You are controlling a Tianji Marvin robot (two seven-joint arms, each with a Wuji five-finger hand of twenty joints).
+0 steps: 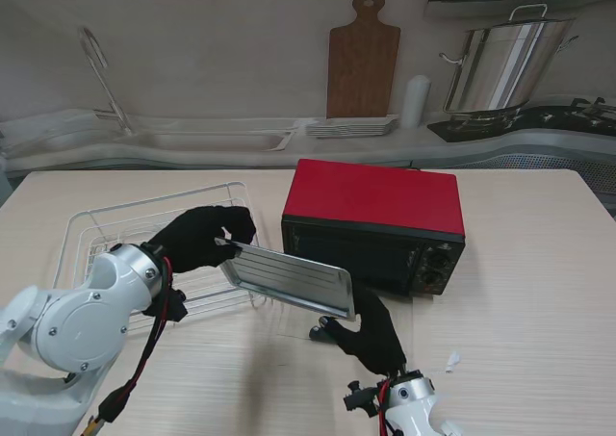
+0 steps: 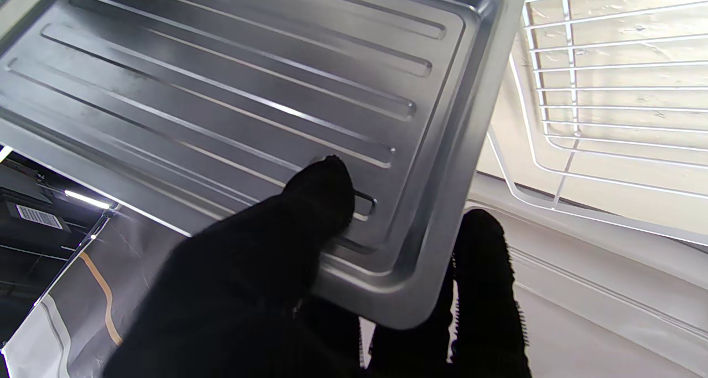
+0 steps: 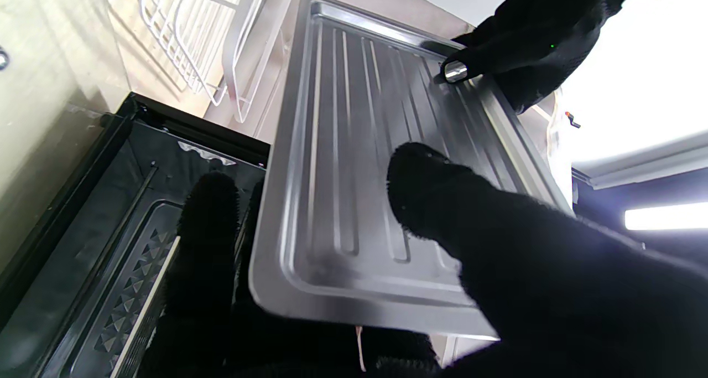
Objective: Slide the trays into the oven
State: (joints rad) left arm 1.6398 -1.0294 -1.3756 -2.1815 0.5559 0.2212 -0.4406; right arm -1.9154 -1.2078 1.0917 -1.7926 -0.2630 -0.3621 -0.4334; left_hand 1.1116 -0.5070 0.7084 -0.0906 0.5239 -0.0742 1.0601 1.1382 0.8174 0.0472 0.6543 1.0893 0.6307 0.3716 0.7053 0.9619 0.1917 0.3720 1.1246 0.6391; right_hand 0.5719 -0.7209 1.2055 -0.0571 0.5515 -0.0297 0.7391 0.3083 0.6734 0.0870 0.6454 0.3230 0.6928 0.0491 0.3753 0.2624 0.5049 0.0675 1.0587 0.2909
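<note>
A black-gloved right hand (image 1: 371,332), nearest the stand camera, closes on the near right edge of a ribbed metal tray (image 1: 289,279), thumb (image 3: 437,201) still open over its upper face and fingers (image 3: 207,239) curled beneath. The left hand (image 1: 200,236) pinches the opposite, left end of the same tray, thumb (image 2: 318,195) on the ribbed surface and fingers (image 2: 481,267) under the rim, and alone holds it clear of the table (image 1: 520,263). The tray hangs tilted, its left end higher, in front of the red oven (image 1: 373,224), just beside the oven's left front corner and not inside it. The right wrist view shows the oven's dark interior (image 3: 121,239) open beside the tray's edge. Left of the tray, a white wire rack (image 1: 106,243) sits on the wooden table, partly behind the left arm. Farther back along the counter stand a wooden cutting board (image 1: 362,61) leaning on the wall, a stack of plates (image 1: 352,126), a large steel stockpot (image 1: 500,65) and a sink (image 1: 217,138) with its faucet (image 1: 101,75).
</note>
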